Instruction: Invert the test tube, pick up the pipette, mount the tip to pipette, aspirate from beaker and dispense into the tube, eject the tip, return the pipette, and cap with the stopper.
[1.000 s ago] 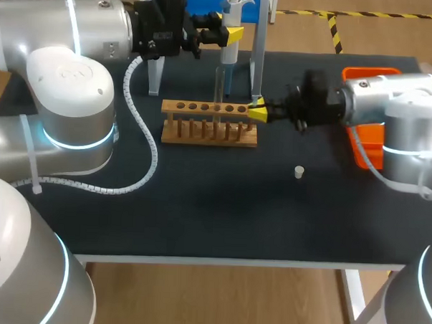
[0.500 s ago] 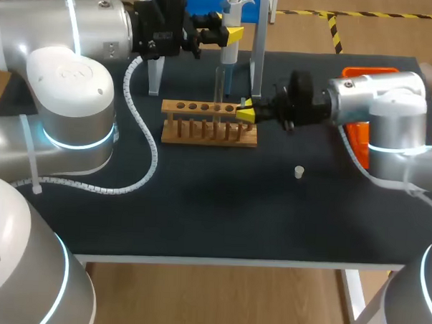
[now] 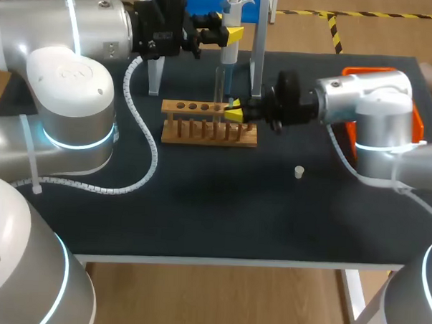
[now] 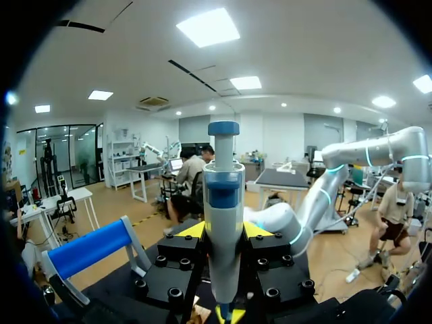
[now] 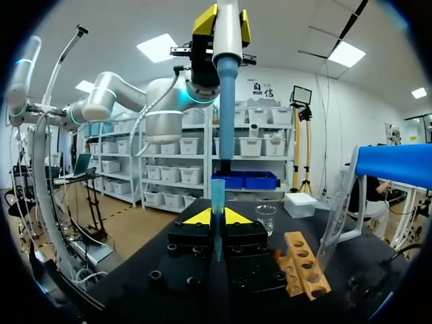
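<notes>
The pipette tip [image 5: 217, 196] is the thing to mind. Judge it as featherweight, thin moulded plastic: stiff along its length, smooth and tapered, so it can slide or cock sideways if squeezed low on the cone. Take it high on the wide collar end, leaving the open mouth free for the pipette's nose, and squeeze lightly (a hard pinch would likely oval the mouth and spoil the seal).

Your right gripper [image 5: 216, 217] has it that way: its fingers stand narrow, closed on the tip from both sides, and the tip sits upright between the yellow ends. In the head view this gripper is over the right end of the wooden test tube rack [image 3: 203, 129] on the table [image 3: 199, 211].

The pipette [image 4: 223, 202] hangs vertical in your left gripper [image 3: 232, 32], whose fingers are clamped on its barrel. It is heavier and rigid, and it looks well seated. Its nose is directly above the tip's mouth, very near; you cannot tell whether they touch.

The beaker [image 5: 266, 217] stands beyond the rack, and the stopper [image 3: 299, 171] lies apart on the table.
</notes>
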Controlling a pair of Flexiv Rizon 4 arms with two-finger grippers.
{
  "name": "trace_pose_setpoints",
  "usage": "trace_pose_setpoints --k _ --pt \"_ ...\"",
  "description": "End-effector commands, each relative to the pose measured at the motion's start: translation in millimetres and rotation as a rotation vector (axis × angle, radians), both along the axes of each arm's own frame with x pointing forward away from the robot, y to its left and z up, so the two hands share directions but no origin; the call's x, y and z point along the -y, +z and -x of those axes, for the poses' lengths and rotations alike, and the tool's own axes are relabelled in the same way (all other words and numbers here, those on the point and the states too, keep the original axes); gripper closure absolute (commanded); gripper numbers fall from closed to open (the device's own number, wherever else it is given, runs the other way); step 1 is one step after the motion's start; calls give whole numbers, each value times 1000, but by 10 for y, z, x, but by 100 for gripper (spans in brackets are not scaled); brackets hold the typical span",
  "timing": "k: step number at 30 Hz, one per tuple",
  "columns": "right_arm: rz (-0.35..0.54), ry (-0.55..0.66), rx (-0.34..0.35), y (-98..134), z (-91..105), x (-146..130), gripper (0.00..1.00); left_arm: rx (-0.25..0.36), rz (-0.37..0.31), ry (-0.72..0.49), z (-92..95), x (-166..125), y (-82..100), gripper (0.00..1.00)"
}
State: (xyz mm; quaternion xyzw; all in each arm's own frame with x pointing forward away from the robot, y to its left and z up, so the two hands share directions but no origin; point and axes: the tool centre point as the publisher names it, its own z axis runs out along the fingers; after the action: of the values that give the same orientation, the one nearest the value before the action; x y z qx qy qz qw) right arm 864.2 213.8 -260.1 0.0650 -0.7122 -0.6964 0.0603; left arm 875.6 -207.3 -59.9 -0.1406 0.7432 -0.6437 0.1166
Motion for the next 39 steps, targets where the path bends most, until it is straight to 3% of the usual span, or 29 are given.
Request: trace_pose_setpoints --k 1,29,39 --pt "-1 3 -2 -29 -33 -36 100 0 1 0 -3 0 0 100" --pt "-2 -5 13 167 -114 -79 100 0 1 0 -3 0 0 100" --pt "20 -2 18 79 -88 -87 100 0 1 0 -3 0 0 100"
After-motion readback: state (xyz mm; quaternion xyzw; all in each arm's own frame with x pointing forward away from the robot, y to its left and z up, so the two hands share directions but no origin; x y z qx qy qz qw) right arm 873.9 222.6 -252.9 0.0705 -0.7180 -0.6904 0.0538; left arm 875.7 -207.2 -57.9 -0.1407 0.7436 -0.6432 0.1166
